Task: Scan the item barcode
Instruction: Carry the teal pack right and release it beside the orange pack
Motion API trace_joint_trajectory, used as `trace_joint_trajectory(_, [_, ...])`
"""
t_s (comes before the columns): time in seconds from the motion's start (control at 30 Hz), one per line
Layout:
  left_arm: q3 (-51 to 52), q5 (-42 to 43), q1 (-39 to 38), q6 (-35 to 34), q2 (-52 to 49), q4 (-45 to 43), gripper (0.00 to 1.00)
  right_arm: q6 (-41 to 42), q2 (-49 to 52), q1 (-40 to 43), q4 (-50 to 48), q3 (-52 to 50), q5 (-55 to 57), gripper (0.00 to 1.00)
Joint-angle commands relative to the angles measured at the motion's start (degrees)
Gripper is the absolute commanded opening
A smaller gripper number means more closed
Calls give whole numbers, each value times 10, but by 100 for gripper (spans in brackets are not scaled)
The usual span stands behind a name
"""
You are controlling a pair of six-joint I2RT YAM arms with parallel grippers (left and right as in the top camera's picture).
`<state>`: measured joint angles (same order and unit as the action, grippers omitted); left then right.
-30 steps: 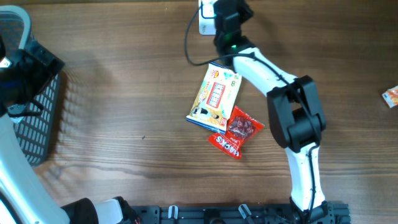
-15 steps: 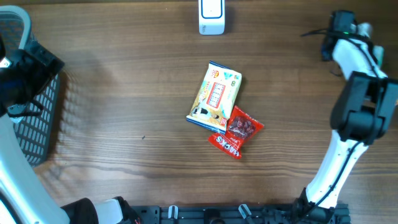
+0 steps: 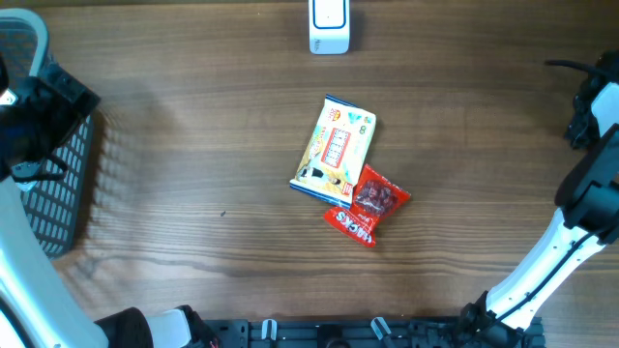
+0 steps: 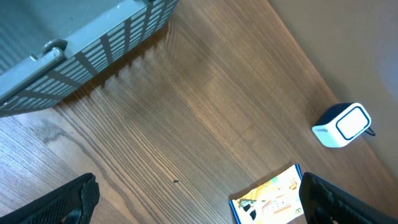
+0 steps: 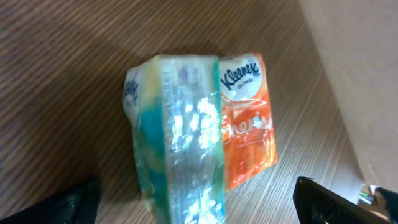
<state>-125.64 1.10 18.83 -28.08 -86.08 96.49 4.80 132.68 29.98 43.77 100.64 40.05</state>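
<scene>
Wooden table point(image 3: 193, 145): scanner point(image 3: 329, 24) at the far edge, yellow pack point(image 3: 336, 148) touching red packet point(image 3: 368, 205) mid-table, basket point(image 3: 53, 193) left. Left jaws gape, empty. Right jaws spread wide over tissues point(image 5: 180, 143) by the table's edge, gripping nothing.

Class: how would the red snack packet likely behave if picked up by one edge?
The red snack packet looks like thin, crinkled film, so it is probably floppy and light. Its glossy wrap may slip. It touches the yellow packet, so a push would likely shift both.

White tubular arm links point(image 3: 527, 275), bulky black joint housings point(image 3: 592, 188), thin black cable point(image 3: 566, 66)
</scene>
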Motion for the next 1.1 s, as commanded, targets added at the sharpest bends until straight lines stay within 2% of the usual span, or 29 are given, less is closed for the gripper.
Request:
trace_joint_trajectory(0.0, [-6, -6, 3, 9, 0, 0, 100, 14, -20, -5, 4, 5, -27, 100])
trace_joint_trajectory(0.1, [-6, -6, 3, 9, 0, 0, 100, 28, -69, -5, 4, 14, -59, 100])
trace_joint_trajectory(0.2, [-6, -6, 3, 9, 0, 0, 100, 34, -132, -5, -3, 26, -158, 100])
trace_joint_trajectory(0.3, [-6, -6, 3, 9, 0, 0, 100, 33, -197, -5, -22, 26, -368, 100])
trace_joint_trajectory(0.33, [-6, -6, 3, 9, 0, 0, 100, 34, -209, -5, -22, 26, -402, 100])
trace_joint_trajectory(0.47, [-6, -6, 3, 9, 0, 0, 100, 143, -214, 6, 8, 17, -334, 100])
trace_joint_trajectory(0.53, [-6, -6, 3, 9, 0, 0, 100, 184, -213, 24, 10, -11, -334, 98])
trace_joint_trajectory(0.63, [-6, -6, 3, 9, 0, 0, 100, 197, -211, 51, 2, -53, -334, 33])
trace_joint_trajectory(0.67, [-6, -6, 3, 9, 0, 0, 100, 200, -211, 67, -8, -75, -334, 23])
trace_joint_trajectory(0.7, [-6, -6, 3, 9, 0, 0, 100, 209, -211, 80, -16, -93, -334, 21])
trace_joint_trajectory(0.77, [-6, -6, 3, 9, 0, 0, 100, 224, -211, 100, -29, -121, -334, 8])
trace_joint_trajectory(0.8, [-6, -6, 3, 9, 0, 0, 100, 228, -211, 109, -34, -131, -334, 4])
trace_joint_trajectory(0.93, [-6, -6, 3, 9, 0, 0, 100, 251, -211, 152, -72, -178, -336, 4])
trace_joint_trajectory(1.07, [-6, -6, 3, 9, 0, 0, 100, 247, -210, 158, -115, -198, -337, 4])
